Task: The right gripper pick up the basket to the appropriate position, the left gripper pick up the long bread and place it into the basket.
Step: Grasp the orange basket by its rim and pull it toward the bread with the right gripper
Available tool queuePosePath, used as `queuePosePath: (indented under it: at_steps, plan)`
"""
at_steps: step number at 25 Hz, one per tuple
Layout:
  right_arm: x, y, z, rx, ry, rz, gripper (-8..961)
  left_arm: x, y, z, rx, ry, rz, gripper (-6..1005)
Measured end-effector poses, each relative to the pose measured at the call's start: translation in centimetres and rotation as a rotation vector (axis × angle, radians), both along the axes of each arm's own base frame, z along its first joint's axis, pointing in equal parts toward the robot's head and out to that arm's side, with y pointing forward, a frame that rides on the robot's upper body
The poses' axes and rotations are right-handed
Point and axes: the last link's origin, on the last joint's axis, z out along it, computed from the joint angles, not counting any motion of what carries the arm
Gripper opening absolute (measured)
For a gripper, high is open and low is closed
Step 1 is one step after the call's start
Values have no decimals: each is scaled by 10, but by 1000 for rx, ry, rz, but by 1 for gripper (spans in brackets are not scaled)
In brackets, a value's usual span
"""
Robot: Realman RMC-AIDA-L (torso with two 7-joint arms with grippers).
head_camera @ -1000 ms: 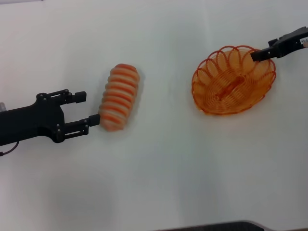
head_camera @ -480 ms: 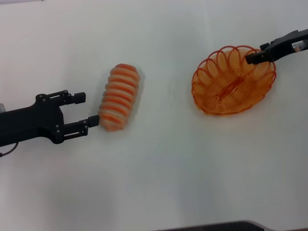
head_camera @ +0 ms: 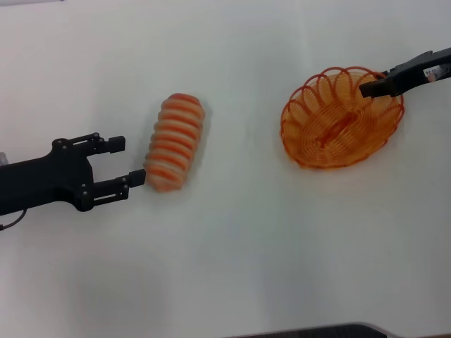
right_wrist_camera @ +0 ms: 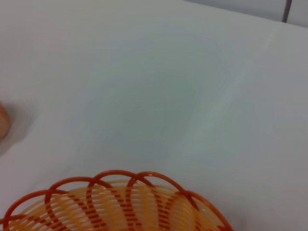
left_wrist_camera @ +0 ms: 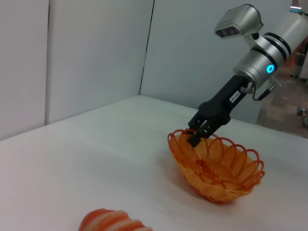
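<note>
Right gripper point(head_camera: 368, 89), jaws partly open, any motion in them indiscernible, sat at the orange wire basket point(head_camera: 331, 134) far-right rim; left gripper point(head_camera: 125, 160) waited spread beside the long bread point(head_camera: 174, 142); the rim loop wanted seating deep before any lift.

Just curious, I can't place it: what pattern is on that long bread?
The long bread is pale cream with orange-red crosswise stripes, clearest in the head view.

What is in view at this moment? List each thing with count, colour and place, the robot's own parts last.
long bread: 1, pale cream with orange-red stripes, on the table left of centre.
basket: 1, orange wire, on the table to the right, empty.
table: 1, white, under everything.
left gripper: 1, black, open, beside the bread's near end, one fingertip close to it.
right gripper: 1, black, at the basket's far right rim, its tip reaching over the rim.
</note>
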Motion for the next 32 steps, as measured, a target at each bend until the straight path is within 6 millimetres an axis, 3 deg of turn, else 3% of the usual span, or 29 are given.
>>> queuePosePath:
  at_steps: [6, 11, 17, 32]
  plan:
    - [1, 0, 1, 8, 1, -1, 392, 0, 0, 0, -2, 1, 1, 716]
    - [1, 0, 2, 12, 0, -1, 218, 0, 0, 0, 0, 1, 1, 715]
    - [1, -1, 2, 1, 1, 0, 117, 0, 0, 1, 1, 2, 1, 716]
    - [-4, -2, 9, 11, 73, -10, 74, 1, 4, 4, 6, 9, -6, 715]
